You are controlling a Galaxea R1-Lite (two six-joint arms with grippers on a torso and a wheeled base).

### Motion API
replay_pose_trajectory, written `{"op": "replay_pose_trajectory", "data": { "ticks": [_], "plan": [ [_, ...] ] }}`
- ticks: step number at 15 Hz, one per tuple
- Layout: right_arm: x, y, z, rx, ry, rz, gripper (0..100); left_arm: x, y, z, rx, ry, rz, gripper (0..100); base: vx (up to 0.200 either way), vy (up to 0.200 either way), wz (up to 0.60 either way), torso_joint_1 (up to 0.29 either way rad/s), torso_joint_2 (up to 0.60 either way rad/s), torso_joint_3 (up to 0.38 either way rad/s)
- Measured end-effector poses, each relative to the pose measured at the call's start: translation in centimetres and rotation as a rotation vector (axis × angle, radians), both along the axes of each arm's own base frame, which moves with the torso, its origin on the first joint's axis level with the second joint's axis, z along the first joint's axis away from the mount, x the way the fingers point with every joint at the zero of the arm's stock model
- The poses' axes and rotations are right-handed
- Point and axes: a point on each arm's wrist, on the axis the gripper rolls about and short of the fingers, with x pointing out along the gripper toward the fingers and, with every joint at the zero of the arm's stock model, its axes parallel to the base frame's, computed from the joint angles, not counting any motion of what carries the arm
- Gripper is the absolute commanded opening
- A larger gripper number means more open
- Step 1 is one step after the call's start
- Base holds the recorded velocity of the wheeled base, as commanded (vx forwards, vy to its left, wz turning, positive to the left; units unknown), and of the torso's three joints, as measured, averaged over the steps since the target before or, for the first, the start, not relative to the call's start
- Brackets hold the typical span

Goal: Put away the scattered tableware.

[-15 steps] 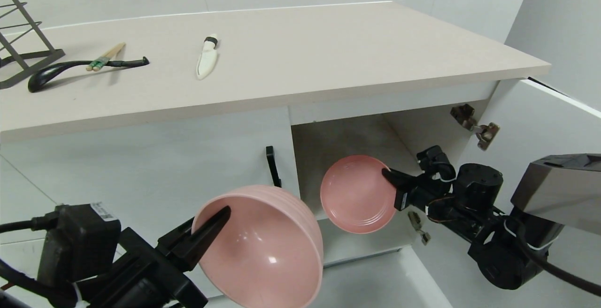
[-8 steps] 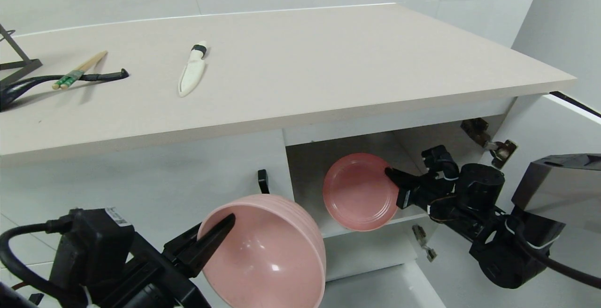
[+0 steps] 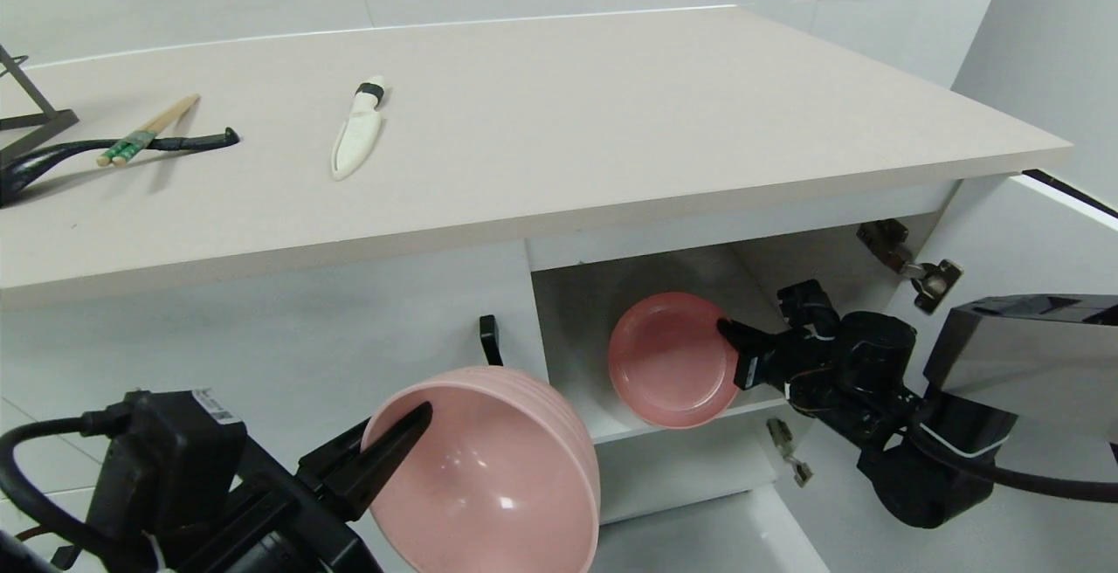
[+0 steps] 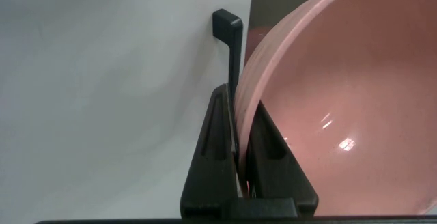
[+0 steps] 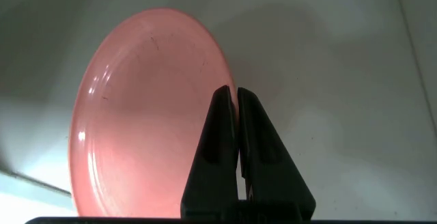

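Note:
A pink bowl [image 3: 498,486] hangs low in front of the closed cabinet door, tilted on its side, with my left gripper [image 3: 384,446] shut on its rim. The left wrist view shows the fingers [image 4: 273,156] pinching the rim of the bowl [image 4: 341,115]. A pink plate [image 3: 668,359] stands on edge inside the open cabinet, above its shelf [image 3: 672,420], held at its rim by my right gripper [image 3: 729,337]. In the right wrist view the gripper [image 5: 235,108] is shut on the plate [image 5: 143,108]. On the countertop lie chopsticks [image 3: 147,130], a black ladle [image 3: 113,149] and a cream sheathed knife [image 3: 358,127].
The cabinet door [image 3: 1031,232] stands swung open at the right, its hinges [image 3: 913,267] exposed. A black handle [image 3: 489,339] sticks out of the closed left door. A dark wire rack [image 3: 31,110] sits at the countertop's far left edge.
The head camera shifted, so the whole scene slid. My right gripper carried the plate a little deeper and lower into the cabinet. The left gripper still holds the bowl in about the same place.

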Motion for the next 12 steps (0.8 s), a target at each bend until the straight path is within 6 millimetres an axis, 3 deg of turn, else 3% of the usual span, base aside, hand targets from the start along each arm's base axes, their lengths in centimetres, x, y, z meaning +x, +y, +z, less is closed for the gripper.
{"op": "replay_pose_trajectory", "data": {
  "ticks": [12],
  "plan": [
    [3.5, 1.1, -0.9, 0.039, -0.07, -0.035, 0, 0.0, 0.0, -0.3, 0.017, 0.021, 0.001, 0, 0.0, 0.0, 0.0, 0.0, 0.0, 0.0]
  ]
}}
